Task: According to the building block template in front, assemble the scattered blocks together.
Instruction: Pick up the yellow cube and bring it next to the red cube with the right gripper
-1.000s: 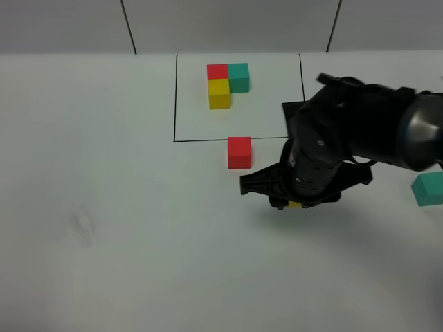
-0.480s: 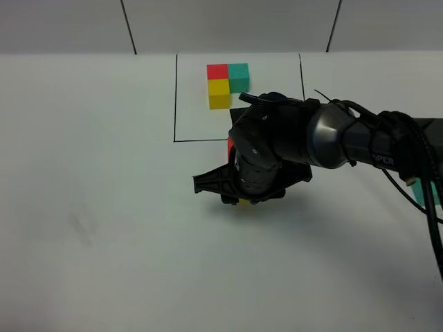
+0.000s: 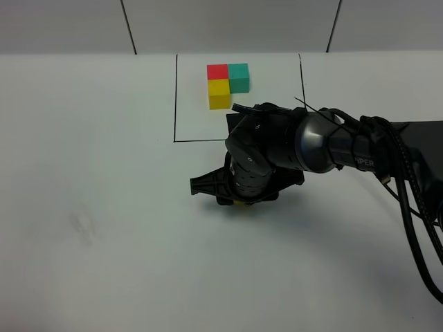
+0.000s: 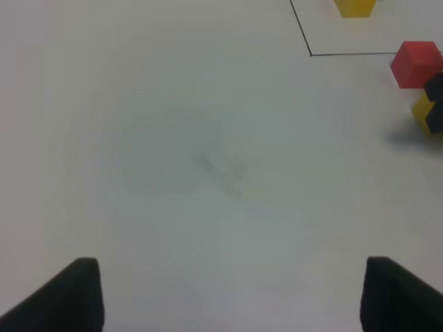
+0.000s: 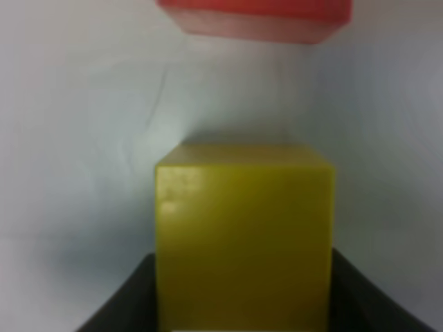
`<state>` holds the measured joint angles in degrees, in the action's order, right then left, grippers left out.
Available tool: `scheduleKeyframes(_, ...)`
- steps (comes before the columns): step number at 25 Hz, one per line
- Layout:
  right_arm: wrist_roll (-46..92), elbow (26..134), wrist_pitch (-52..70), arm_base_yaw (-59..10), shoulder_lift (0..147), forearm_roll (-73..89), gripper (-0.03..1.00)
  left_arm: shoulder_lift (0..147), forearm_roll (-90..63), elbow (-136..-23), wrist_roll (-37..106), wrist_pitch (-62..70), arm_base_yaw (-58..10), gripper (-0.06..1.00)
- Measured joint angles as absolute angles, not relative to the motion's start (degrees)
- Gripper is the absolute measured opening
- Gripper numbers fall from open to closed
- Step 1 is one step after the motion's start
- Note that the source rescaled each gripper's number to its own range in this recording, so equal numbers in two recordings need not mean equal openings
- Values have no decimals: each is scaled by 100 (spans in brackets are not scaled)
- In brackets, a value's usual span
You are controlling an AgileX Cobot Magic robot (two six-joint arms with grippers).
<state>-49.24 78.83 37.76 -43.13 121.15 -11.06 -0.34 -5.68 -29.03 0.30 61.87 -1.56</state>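
The building block template [image 3: 227, 81], a red, teal and yellow cluster, lies inside a black outline at the far middle. My right gripper [image 3: 239, 201] is shut on the yellow block [image 5: 243, 235], which shows only as a sliver under the arm in the exterior view. The loose red block [image 5: 256, 17] lies just beyond the yellow one, with a narrow gap between them; the arm hides it from above. From the left wrist, the red block [image 4: 416, 63] and yellow block [image 4: 423, 115] appear far off. My left gripper [image 4: 232, 297] is open over bare table.
The white table [image 3: 104, 207] stretches around the work area. The outline's near edge [image 4: 353, 53] runs just behind the red block. The right arm [image 3: 325, 149] and its cables [image 3: 415, 207] cross the right side.
The right arm has swung left with the yellow block, coming up to the loose red block and now covering it from above. The left gripper has not moved.
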Motion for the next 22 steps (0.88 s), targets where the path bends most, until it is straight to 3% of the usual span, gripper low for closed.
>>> scheduleKeyframes(22, -5460, 7918, 3288, -4226, 12290, -1753, 2, -34, -568, -2903, 0, 6187, -156, 78)
